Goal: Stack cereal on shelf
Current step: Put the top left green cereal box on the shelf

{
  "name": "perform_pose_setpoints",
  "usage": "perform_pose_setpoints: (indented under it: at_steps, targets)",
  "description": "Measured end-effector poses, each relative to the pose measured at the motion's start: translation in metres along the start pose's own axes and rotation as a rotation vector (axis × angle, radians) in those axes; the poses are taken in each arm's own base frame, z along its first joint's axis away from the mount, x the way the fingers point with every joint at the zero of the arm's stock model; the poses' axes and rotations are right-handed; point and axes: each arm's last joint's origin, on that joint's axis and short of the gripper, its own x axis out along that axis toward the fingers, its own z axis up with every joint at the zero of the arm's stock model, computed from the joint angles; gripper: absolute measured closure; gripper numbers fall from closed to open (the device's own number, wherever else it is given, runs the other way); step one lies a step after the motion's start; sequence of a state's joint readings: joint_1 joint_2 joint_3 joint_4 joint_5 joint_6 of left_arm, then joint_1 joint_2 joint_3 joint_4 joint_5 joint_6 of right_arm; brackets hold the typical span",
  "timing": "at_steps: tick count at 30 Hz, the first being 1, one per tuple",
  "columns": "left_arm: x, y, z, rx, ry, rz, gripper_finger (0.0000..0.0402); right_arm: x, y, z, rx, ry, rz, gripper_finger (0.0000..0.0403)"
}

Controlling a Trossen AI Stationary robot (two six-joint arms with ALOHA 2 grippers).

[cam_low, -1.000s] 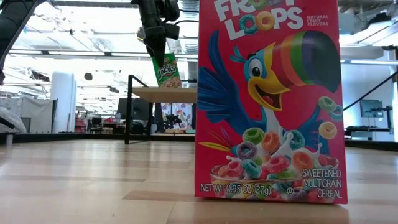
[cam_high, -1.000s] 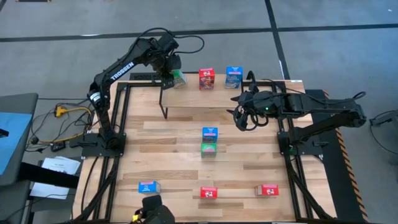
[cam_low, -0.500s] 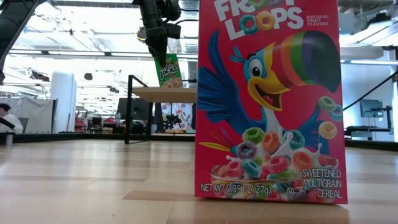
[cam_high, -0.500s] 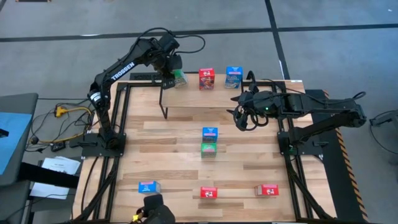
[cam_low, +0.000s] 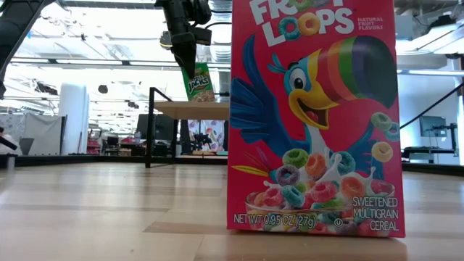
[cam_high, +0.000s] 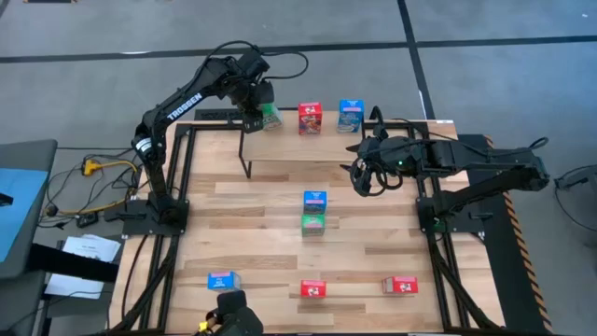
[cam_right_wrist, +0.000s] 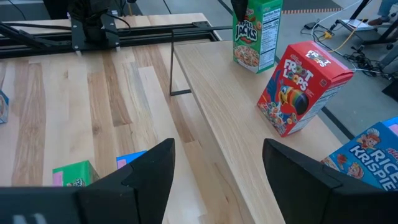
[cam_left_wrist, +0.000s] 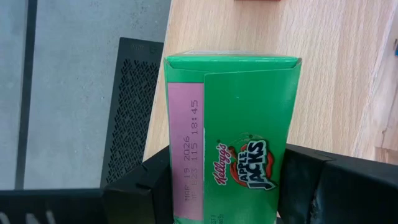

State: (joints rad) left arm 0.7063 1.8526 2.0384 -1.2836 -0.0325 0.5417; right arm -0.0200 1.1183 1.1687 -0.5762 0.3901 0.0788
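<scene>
At the far left end of the shelf, a green cereal box is held by the left gripper, whose fingers are clamped against the two broad faces of the box. From the table-level camera the box is seen tilted, its lower edge at or just above the shelf board; whether it rests there cannot be told. Further along the same board, a red box and a blue box are stood side by side, apart from each other and from the green one.

Near the middle of the slatted table, a second blue box and a second green box are set touching. Along the near edge, another blue box and two red boxes are laid well apart.

The right gripper is held above the table beside the shelf's right end, its fingers spread wide with nothing between them.
</scene>
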Motion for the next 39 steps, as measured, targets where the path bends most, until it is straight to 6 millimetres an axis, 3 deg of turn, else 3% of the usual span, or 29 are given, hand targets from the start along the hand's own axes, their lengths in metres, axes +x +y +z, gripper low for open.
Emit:
perform_pose_setpoints:
  at_steps: [10, 21, 39]
  targets:
    - [0.0000, -0.0008, -0.0001, 0.015, -0.010, -0.026, 0.0213, 0.0000, 0.0000, 0.0000, 0.000, 0.000, 0.000, 0.0135]
    - [-0.0001, -0.0008, -0.0007, 0.052, 0.000, -0.020, 0.0152, 0.0000, 0.0000, 0.0000, 0.000, 0.000, 0.000, 0.0135]
    - [-0.0014, 0.0001, -0.0076, -0.067, 0.111, 0.070, 0.0150, 0.0000, 0.0000, 0.0000, 0.000, 0.000, 0.000, 0.0135]
